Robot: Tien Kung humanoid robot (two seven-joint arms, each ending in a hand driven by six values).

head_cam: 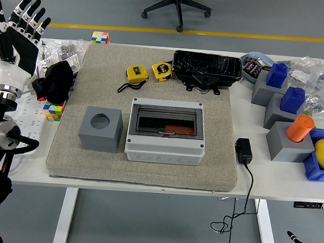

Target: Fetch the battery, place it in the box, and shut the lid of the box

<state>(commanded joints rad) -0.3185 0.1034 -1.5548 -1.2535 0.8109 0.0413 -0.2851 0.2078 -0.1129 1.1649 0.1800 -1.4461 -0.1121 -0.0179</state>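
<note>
The grey box point(164, 149) stands mid-table on the beige mat point(217, 131). Its top window point(166, 122) shows a dark inside with a red-orange object point(175, 128) lying in it. I cannot tell whether the window lid is fully down. A bowl point(256, 65) at the back right holds small dark items that may be batteries. My left hand point(18, 25) is raised at the far left edge, well away from the box. Its fingers point(30, 13) are spread and it holds nothing. My right hand is in view at the bottom right corner.
A grey block with a round hole point(99, 129) stands left of the box. Two yellow tape measures point(135, 73) and a black tray point(206, 69) lie behind it. A black charger point(243, 150) lies to the right. Grey blocks, an orange cylinder point(299, 128) and a blue bin point(314, 165) crowd the right edge.
</note>
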